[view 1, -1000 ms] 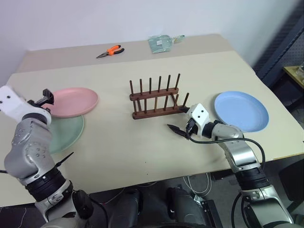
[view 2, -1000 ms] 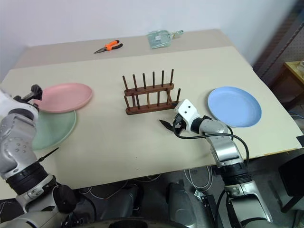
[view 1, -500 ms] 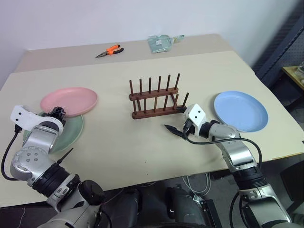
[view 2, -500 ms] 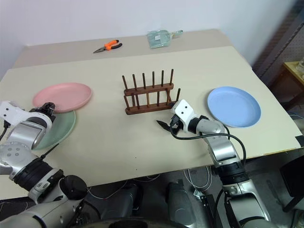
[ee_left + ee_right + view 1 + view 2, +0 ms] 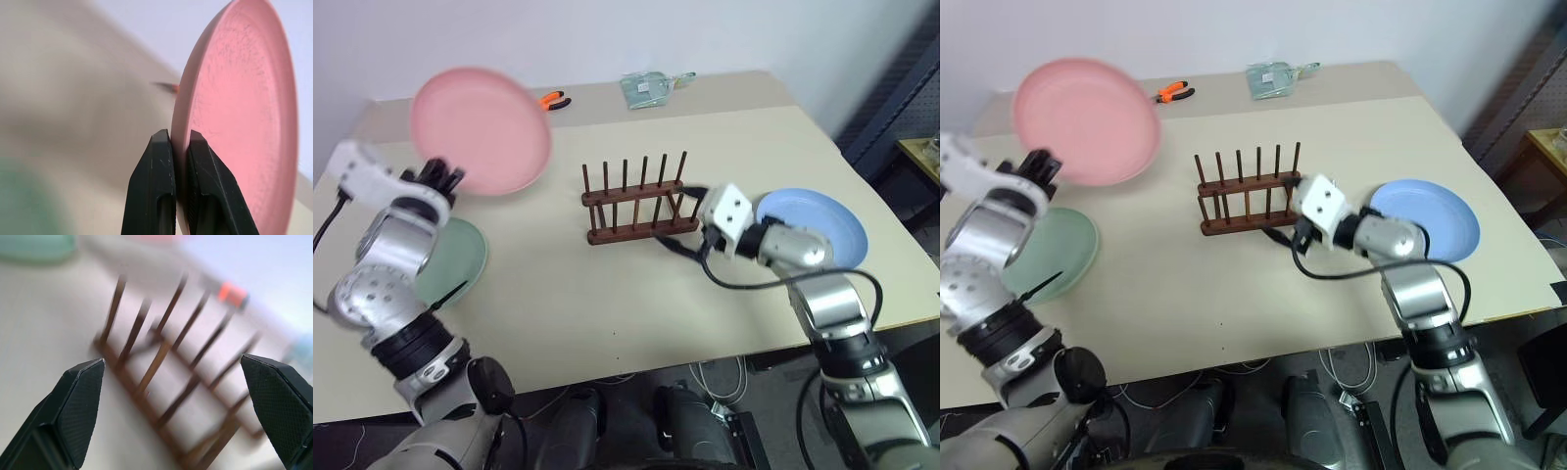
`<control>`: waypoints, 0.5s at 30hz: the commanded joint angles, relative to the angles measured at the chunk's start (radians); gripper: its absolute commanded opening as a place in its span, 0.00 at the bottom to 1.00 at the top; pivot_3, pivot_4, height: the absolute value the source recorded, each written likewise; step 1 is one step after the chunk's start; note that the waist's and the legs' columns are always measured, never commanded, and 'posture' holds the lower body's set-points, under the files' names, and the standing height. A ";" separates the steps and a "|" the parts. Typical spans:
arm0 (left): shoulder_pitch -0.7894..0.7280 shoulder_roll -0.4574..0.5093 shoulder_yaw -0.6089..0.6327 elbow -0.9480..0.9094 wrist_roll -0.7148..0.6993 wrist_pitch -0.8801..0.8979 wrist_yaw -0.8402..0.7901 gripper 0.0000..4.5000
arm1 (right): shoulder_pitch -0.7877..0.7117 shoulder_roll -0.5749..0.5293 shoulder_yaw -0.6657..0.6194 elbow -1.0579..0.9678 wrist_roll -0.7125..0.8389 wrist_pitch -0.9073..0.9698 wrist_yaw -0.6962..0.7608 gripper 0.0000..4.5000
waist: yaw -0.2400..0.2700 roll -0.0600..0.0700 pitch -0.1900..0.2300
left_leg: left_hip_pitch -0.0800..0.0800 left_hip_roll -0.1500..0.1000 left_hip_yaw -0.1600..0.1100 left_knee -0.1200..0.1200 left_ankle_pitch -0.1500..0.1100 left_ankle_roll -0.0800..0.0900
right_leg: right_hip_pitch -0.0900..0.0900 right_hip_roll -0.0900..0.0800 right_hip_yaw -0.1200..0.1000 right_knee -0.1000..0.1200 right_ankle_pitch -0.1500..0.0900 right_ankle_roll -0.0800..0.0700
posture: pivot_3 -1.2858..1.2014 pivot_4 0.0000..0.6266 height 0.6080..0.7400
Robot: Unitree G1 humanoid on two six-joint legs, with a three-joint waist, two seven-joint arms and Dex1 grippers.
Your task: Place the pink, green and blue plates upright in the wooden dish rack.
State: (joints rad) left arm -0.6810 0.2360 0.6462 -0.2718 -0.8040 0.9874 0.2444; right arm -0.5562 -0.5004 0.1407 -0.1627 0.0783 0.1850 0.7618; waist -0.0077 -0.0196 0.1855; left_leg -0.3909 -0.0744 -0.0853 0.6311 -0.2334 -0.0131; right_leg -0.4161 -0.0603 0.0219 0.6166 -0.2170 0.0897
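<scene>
Beige table (image 5: 607, 304) against pale wall, darker strip along far edge. Rack (image 5: 639, 201) near table centre, empty, pegs upright.

Left gripper (image 5: 177, 147) raised above table's left side, fingers (image 5: 156, 186) clamped on rim of pink plate (image 5: 481, 130). Plate lifted clear of table, tilted near upright, face toward camera in head views, blurred. Seen edge-on in left wrist view, rim pinched between both fingers.

Green plate (image 5: 455, 262) flat on table at left, below raised pink one, partly hidden behind left arm.

Right gripper (image 5: 176, 396) held just right of rack, above table, pointing toward rack. Fingers (image 5: 80, 396) wide apart, nothing between them. Rack pegs in view between fingertips in right wrist view, blurred.

Blue plate (image 5: 832, 220) flat on table at right, well apart from rack, partly covered by right forearm.

Orange-handled pliers (image 5: 553, 99) on far strip, partly hidden behind pink plate. Clear packet (image 5: 651, 86) further right on same strip.
</scene>
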 commanded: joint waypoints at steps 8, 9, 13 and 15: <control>-0.179 -0.093 -0.311 -0.021 0.060 -0.066 -0.035 0.02 | -0.239 0.055 0.164 0.220 -0.383 -0.321 -0.241 1.00 | -0.004 0.000 0.000 | -0.002 0.000 0.002 -0.002 0.004 -0.006 | -0.005 -0.001 0.002 0.001 0.000 0.000 | 0.52 0.24 1.00; -0.180 -0.105 -0.313 -0.023 0.054 -0.064 -0.031 0.02 | -0.247 0.054 0.167 0.242 -0.407 -0.338 -0.262 1.00 | -0.004 0.000 0.000 | -0.002 0.000 0.002 -0.002 0.004 -0.006 | -0.005 0.000 0.002 0.001 0.000 0.000 | 0.52 0.24 1.00; -0.162 -0.151 -0.335 -0.044 0.034 -0.048 -0.021 0.00 | -0.271 0.051 0.175 0.312 -0.484 -0.381 -0.321 0.88 | -0.004 0.000 0.000 | -0.003 0.000 0.002 -0.002 0.004 -0.006 | -0.006 0.000 0.003 0.002 0.000 0.000 | 0.52 0.24 1.00; -0.144 -0.159 -0.341 -0.053 0.035 -0.037 -0.020 0.00 | -0.270 0.057 0.167 0.323 -0.495 -0.381 -0.333 0.71 | -0.004 0.000 0.000 | -0.003 0.000 0.002 -0.002 0.004 -0.006 | -0.006 0.000 0.003 0.002 0.000 0.000 | 0.52 0.24 1.00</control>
State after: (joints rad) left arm -0.8243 0.0759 0.3182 -0.2795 -0.7552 0.9539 0.2244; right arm -0.7929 -0.4474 0.3191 0.1756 -0.4059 -0.1775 0.4537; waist -0.0118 -0.0198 0.1855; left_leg -0.3934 -0.0747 -0.0828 0.6289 -0.2293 -0.0193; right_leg -0.4221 -0.0603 0.0246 0.6190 -0.2169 0.0898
